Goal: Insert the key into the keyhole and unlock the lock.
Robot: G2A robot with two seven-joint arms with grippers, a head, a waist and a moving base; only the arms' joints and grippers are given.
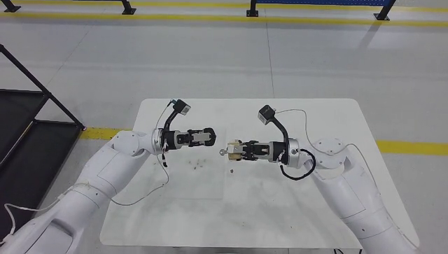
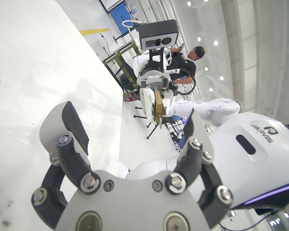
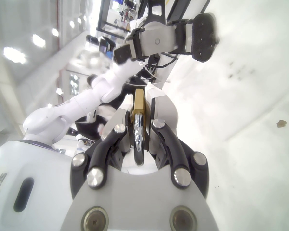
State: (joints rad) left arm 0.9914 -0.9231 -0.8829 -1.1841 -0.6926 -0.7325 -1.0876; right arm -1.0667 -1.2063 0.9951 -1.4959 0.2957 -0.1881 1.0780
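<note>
Facing each other above the white table [image 1: 322, 205], the two grippers are seen near centre-frame in the top view, w/ a small gap left betw. them. The left gripper [image 2: 131, 109] is released: in its own wrist view the ribbed black fingers [image 2: 74, 123] are spread wide across the lower half of the frame, and nothing is held betw. them. The right gripper [image 3: 138, 97] is clenched on a brass padlock [image 3: 139, 102], which is gripped by its flat sides. In the right wrist view the lock is found at centre-frame, w/ the chrome shackle [image 3: 137, 135] turned back toward the gripper's base. In the left wrist view the same lock is shown at centre-frame, just above the open fingers, and is held off the table. A small silvery key [image 2: 160, 123] is seen protruding from the lock's free end, pointed toward the left gripper and apart from it. It appears to be seated in the keyhole; how deep can't be told. Whether the shackle is latched can't be made out. A few dark specks [image 1: 197, 163] are scattered on the tabletop just below the left gripper in the top view.
</note>
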